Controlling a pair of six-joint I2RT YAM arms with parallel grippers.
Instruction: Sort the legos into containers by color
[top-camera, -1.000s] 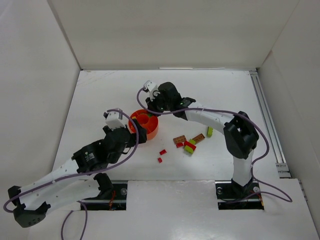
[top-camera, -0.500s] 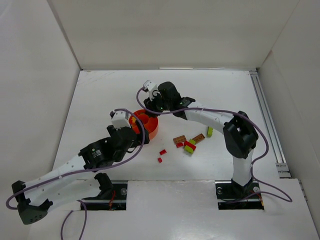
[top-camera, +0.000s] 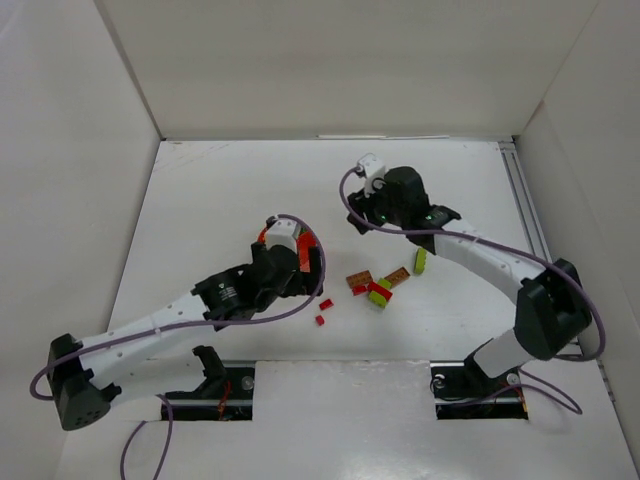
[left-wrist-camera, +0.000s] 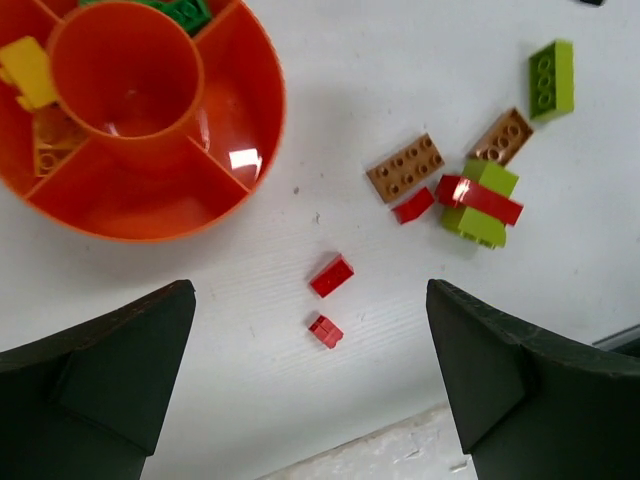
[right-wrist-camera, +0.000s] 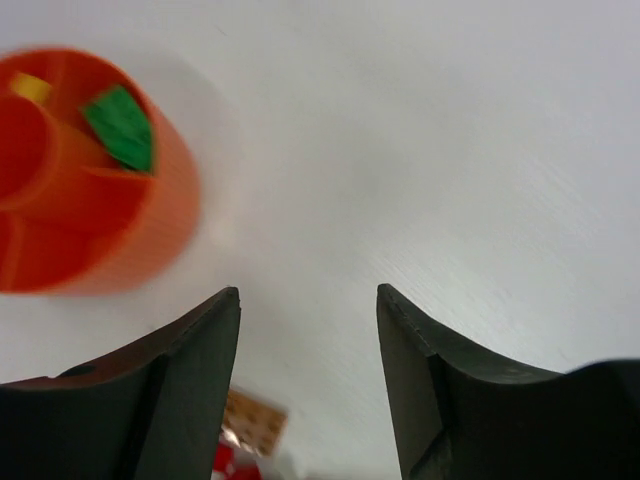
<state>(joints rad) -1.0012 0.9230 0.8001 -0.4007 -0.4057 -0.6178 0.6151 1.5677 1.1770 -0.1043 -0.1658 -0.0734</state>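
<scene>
Jaws of the left gripper (left-wrist-camera: 308, 310) hang wide, empty, beside the bowl; centre on one red brick (left-wrist-camera: 331, 275), then close.

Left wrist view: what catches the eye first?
The divided orange bowl at upper left, with a yellow brick in one compartment. To its right sits a loose pile of brown, red and lime bricks. Two small red bricks lie apart, below the bowl.

The orange bowl (left-wrist-camera: 240, 110) holds a green lego (right-wrist-camera: 120, 128), yellow lego (left-wrist-camera: 28, 72); red legos (left-wrist-camera: 331, 276), brown legos (left-wrist-camera: 404, 168), lime legos (left-wrist-camera: 551, 80) dot the white table (left-wrist-camera: 350, 60).
</scene>
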